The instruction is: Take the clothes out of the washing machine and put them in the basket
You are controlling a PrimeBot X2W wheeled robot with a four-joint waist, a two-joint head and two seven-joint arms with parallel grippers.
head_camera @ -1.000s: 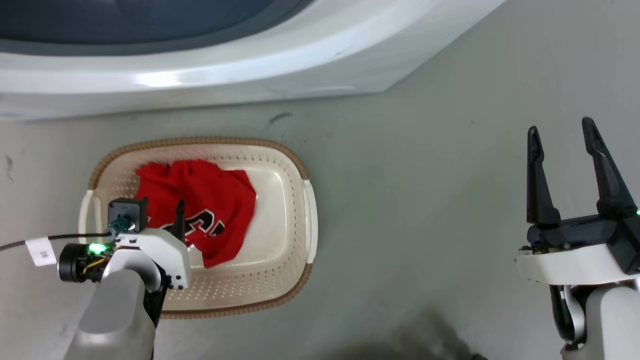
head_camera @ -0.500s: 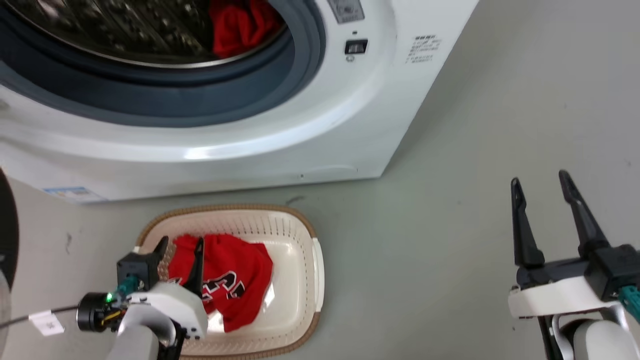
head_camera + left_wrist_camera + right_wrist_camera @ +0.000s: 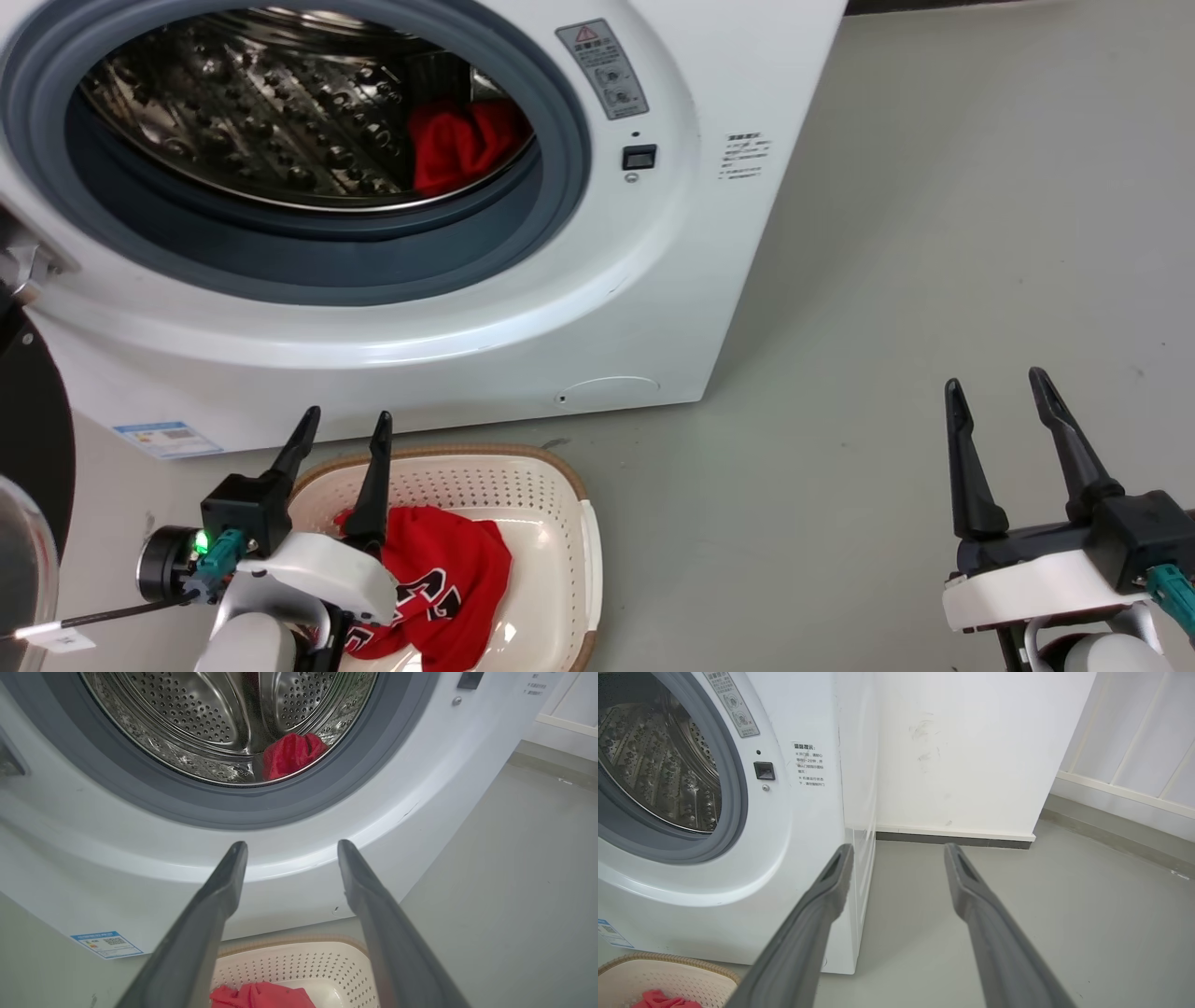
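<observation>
- Here, nearest the robot, the left gripper hangs over the basket's left part, its two long dark fingers spread apart and holding nothing. The right gripper, likewise spread and empty, waits over the bare grey floor well apart to the right.
- Just beyond, the cream-white perforated plastic basket with a brown woven rim stands just in front of the washer. A bright red soft garment with black-and-white lettering lies crumpled inside it.
- Behind, the large white front-loading washing machine is open, its grey rubber door ring framing the shiny perforated steel drum.
- Farthest, a second bright red garment lies bunched low at the drum's right side.
- Step, as judged: one garment delivered, one to fetch. The next move calls for reaching through the ring, closing on a thick fold, and lifting clear of the lip.
</observation>
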